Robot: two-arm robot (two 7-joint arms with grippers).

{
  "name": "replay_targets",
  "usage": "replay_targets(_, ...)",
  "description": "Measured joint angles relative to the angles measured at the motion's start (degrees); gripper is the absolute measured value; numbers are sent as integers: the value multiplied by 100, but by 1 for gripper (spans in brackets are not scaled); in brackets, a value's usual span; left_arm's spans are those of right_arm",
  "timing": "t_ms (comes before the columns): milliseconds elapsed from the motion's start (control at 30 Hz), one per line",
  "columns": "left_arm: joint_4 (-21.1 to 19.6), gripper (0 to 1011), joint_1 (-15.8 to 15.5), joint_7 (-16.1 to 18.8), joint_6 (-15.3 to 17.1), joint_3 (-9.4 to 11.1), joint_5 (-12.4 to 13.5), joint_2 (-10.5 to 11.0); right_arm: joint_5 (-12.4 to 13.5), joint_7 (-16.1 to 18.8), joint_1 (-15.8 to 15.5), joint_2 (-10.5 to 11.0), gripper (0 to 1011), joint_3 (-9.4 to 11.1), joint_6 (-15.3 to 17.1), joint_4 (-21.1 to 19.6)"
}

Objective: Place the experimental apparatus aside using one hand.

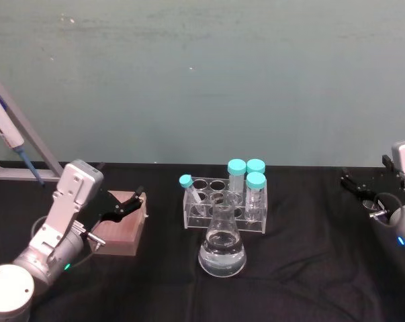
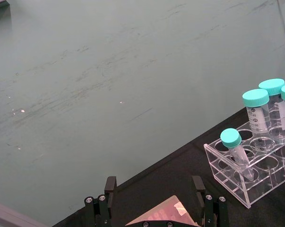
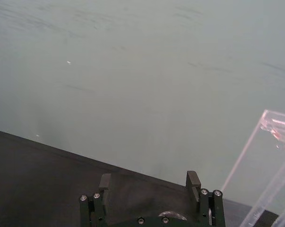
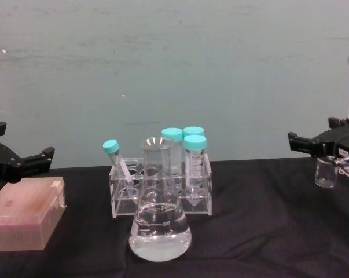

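Out past my left hand, at the far left edge, a blue-and-white pipette leans on a grey frame. My left hand hangs low over the black desk with its two fingers spread wide and nothing between them. It is poised above the back part of a pink box; from the chest view there is a gap between hand and lid. To the right of that hand, roughly midway between my two hands, stands the clear tube rack. One teal-capped tube sits tilted at the end nearer my left hand. Three more capped tubes stand upright, bunched at the end nearer my right hand. Just in front of the rack, on my side of it, is the conical flask, upright and holding clear liquid in its lower part; I cannot tell whether it touches the rack. Well over to the right, the small beaker sits just below my right hand, not between its fingers. That hand is held off at the desk's right side, fingers parted and gripping nothing, pointing in toward the rack. In its wrist view, a clear acrylic edge stands close by.
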Motion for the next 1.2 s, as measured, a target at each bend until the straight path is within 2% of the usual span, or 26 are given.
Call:
replay_targets(33, 0, 1000, 0, 0, 0, 0, 0, 0, 0, 0, 0, 0, 1003, 0, 0, 0)
replay_targets(67, 0, 1000, 0, 0, 0, 0, 0, 0, 52, 148, -125, 55, 1003, -39, 12, -252)
replay_targets(233, 0, 1000, 0, 0, 0, 0, 0, 0, 213, 473, -340, 161, 1003, -113, 78, -662)
replay_targets(400, 0, 1000, 0, 1, 0, 0, 0, 0, 352, 721, -450, 235, 1003, -179, 97, -897)
replay_targets(567, 0, 1000, 0, 0, 0, 0, 0, 0, 602, 1142, -637, 369, 1003, -286, 89, -1260)
replay_targets(967, 0, 1000, 0, 1, 0, 0, 0, 0, 1034, 1844, -947, 619, 1003, -505, 27, -1782)
replay_targets(1200, 0, 1000, 0, 0, 0, 0, 0, 0, 1435, 2376, -1019, 723, 1003, -626, 75, -1921)
